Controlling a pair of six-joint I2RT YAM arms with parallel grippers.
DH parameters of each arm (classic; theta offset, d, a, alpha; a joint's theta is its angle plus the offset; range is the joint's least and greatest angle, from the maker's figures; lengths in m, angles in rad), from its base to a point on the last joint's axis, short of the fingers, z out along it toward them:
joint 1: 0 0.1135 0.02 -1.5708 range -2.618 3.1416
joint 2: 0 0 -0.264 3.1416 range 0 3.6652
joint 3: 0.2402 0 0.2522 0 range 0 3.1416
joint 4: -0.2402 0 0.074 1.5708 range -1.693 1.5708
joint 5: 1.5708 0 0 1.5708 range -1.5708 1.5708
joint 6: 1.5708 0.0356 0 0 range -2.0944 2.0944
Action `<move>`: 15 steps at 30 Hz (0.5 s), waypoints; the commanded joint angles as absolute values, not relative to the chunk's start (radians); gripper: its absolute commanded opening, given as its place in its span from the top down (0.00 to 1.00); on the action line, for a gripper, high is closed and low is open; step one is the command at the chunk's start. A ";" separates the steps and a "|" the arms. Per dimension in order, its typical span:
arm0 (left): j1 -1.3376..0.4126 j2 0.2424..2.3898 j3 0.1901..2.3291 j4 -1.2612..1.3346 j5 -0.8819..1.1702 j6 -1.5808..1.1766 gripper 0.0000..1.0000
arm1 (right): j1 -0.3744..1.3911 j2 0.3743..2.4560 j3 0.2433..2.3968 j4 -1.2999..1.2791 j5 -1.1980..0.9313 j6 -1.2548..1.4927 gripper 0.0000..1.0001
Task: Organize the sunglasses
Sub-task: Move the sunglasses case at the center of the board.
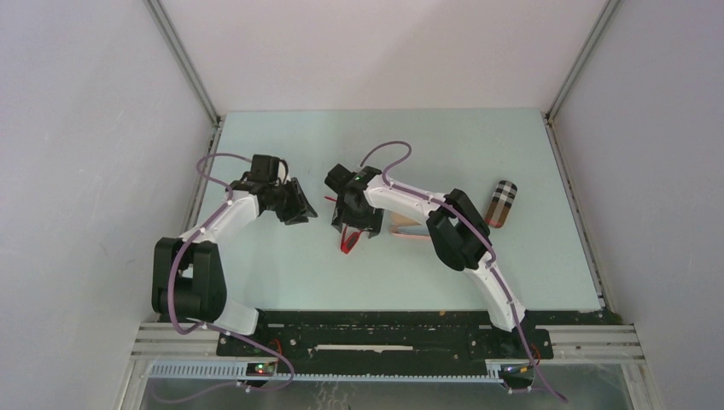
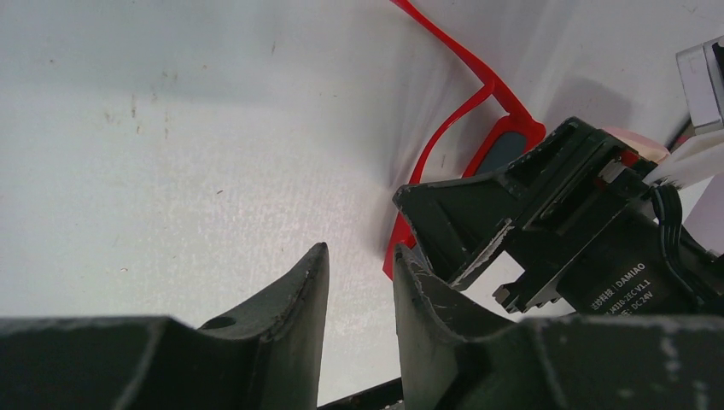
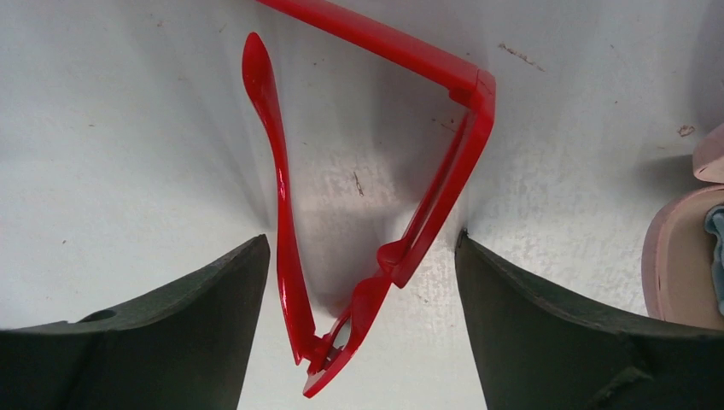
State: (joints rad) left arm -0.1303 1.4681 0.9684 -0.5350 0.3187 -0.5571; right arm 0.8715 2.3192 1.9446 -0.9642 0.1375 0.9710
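Spread wide, the right tool (image 3: 360, 239) is held low over the red sunglasses (image 3: 444, 171), which are found lying on the worktop (image 1: 282, 265) near its middle, between the two arms. One finger (image 3: 171, 342) is placed just outside a temple and the other just outside the front of the frame, so that the pair is straddled. Nothing is clamped, and whether either pad is touching the plastic cannot be told. The front and two temples of the sunglasses are laid out as a rough triangle, with one temple running out past the top edge of the right wrist view. The left tool (image 2: 360, 256) is held just beside the right one, on its left, low over the worktop. Its fingers (image 2: 282, 325) are parted by a narrow gap, and nothing is gripped between them. In the left wrist view the red frame is partly covered by the black body of the right tool. A pink case (image 1: 410, 229) is set open just to the right of the sunglasses, with a pale blue cloth (image 3: 715, 239) seen inside it. A plaid case (image 1: 501, 203) is laid farther right, well apart from both tools.
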 commanded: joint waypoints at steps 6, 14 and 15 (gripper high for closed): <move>-0.120 1.462 0.936 -0.503 0.329 -0.539 0.62 | 0.885 2.318 1.980 -0.988 0.200 0.962 0.29; -0.118 1.473 0.950 -0.503 0.327 -0.548 0.62 | 0.887 2.244 1.884 -0.851 0.161 0.835 0.57; -0.118 1.481 0.961 -0.505 0.328 -0.548 0.62 | 0.887 2.231 1.861 -0.837 0.164 0.825 0.59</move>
